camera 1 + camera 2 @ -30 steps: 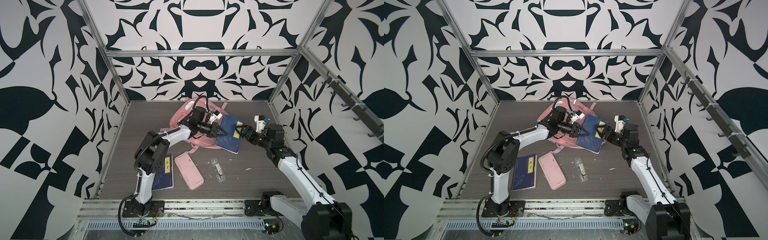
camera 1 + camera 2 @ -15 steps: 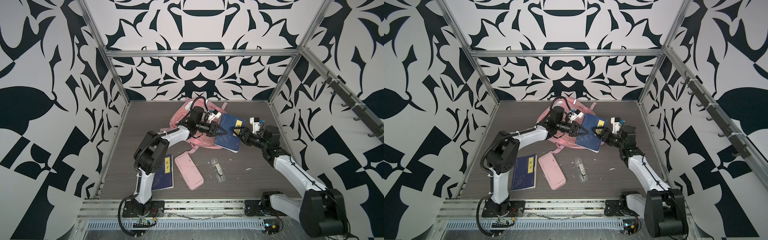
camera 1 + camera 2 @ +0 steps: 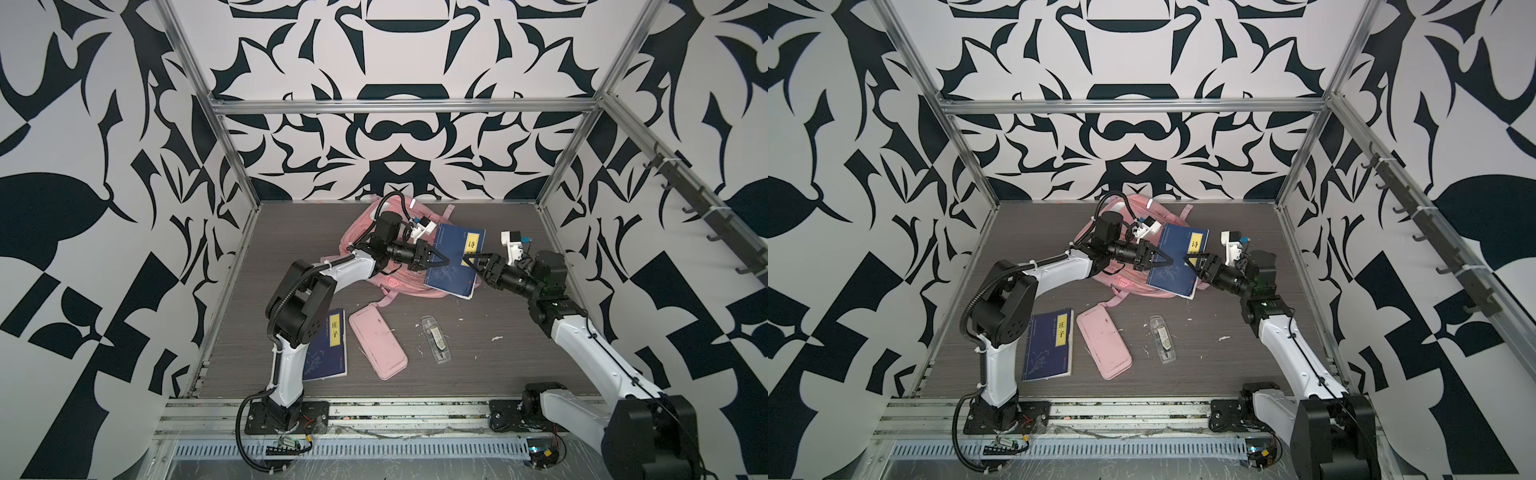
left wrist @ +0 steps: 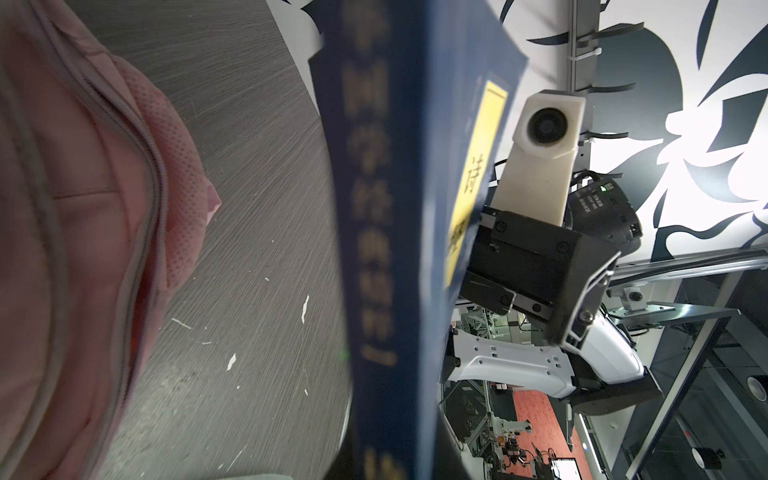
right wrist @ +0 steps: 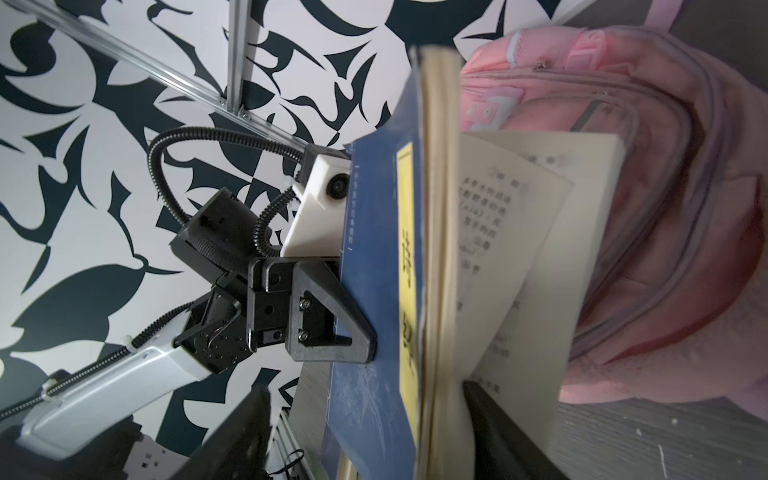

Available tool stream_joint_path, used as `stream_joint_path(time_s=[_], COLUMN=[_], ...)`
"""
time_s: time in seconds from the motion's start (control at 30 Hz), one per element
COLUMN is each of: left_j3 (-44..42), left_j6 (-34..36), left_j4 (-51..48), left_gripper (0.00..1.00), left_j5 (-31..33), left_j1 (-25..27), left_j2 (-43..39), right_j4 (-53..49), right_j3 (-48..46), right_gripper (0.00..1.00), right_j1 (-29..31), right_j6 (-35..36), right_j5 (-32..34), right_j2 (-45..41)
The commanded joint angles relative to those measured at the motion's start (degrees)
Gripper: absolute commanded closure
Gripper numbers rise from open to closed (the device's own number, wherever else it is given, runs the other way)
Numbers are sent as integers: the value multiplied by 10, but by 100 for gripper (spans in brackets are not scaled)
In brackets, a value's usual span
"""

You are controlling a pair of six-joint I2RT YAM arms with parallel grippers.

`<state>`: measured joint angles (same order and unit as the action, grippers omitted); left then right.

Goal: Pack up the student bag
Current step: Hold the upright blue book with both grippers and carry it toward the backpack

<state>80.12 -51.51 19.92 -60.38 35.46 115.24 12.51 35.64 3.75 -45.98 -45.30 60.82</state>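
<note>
**Book held over the bag, second hold being taken.** The bag (image 3: 409, 289), pink, lies on the floor (image 3: 498, 332) just above the centre of both top views, partly hidden by the arms. Over its right half hangs the held book (image 3: 451, 266), blue and tilted. The left gripper (image 3: 445, 262) is clamped on the book's spine edge. The right gripper (image 3: 471, 266) stands at the opposite edge with its jaws apart and the page edge between them, gripping nothing. In the right wrist view the pages (image 5: 498, 249) fan loose beside the cover.

Step judged in hand: the right gripper takes a second hold so the book can be steered into the bag. To do this well, the jaws should close over the cover and all pages together, deep enough that no leaf slips free. The left should release only once that hold is firm. Whether a pocket stands open cannot be told.

Count:
- one bag
- two blue books: the held book and the floor book (image 3: 330, 349) at lower left
- one pencil case (image 3: 378, 347)
- one clear case (image 3: 435, 338)
- two grippers
</note>
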Motion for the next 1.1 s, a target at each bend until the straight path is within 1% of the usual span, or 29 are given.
stream_joint_path(time_s=[0.0,0.1,0.2,0.37,0.5,0.7,0.8,1.07], left_j3=[-10,-15,-18,-21,-20,-19,-22,-21], left_j6=[-3,-3,-1,-4,-17,-17,-17,-18], left_j4=[21,21,21,25,40,39,37,32], left_gripper=[97,97,97,97,97,97,97,97], left_j5=[6,4,3,3,0,-1,1,3], left_j1=[-12,-18,-21,-20,-20,-20,-21,-20], left_j2=[-26,-34,-38,-33,-30,-30,-28,-16], right_j4=[-53,-52,-31,42,67,111,111,83], right_j3=[24,16,11,5,11,16,21,36], right_gripper=[19,13,11,10,10,11,22,45], right_j1=[5,4,4,10,29,47,48,48], right_j6=[45,45,38,6,2,-17,-17,-4], right_j5=[22,40,34,3,-4,-13,-14,-3], right_j2=[4,12,26,63,89,115,109,93])
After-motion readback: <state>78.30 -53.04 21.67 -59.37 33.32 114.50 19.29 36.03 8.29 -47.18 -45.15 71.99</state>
